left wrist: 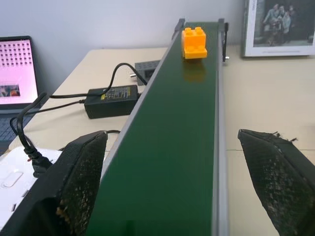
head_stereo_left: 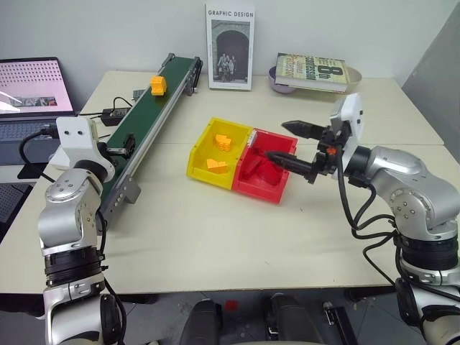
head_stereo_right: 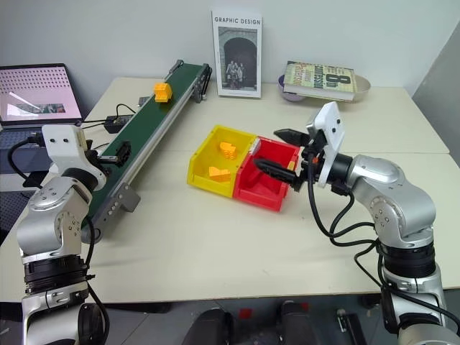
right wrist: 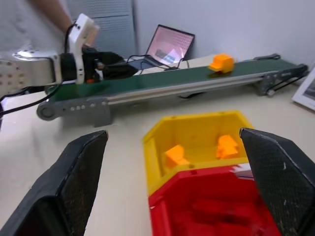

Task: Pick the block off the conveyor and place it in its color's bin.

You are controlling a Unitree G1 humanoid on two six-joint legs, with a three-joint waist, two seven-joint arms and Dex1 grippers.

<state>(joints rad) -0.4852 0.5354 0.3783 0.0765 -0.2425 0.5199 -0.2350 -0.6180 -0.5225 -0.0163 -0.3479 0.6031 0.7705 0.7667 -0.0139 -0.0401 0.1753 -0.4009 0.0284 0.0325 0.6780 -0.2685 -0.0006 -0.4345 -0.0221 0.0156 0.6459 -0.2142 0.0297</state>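
Note:
The yellow-orange block [head_stereo_left: 158, 85] stands studs-up on the dark-green conveyor [head_stereo_left: 144, 126], near its far end. My left gripper [left wrist: 172, 133] is at the belt's near end, pointing along it; it is open, with one finger on each side of the belt and nothing between them. The block [left wrist: 194, 43] is far ahead of it. The yellow bin [head_stereo_left: 195, 159] sits mid-table and holds two yellow-orange pieces. My right gripper [head_stereo_left: 276, 140] hovers open and empty over the red bin [head_stereo_left: 253, 188] joined to the yellow bin's right side.
A laptop [head_stereo_left: 29, 90] and a black power adapter [head_stereo_left: 115, 113] with cables lie left of the conveyor. A "Graphic Design" book [head_stereo_left: 230, 47] leans on the back wall. Another book [head_stereo_left: 316, 70] rests on a bowl at the back right.

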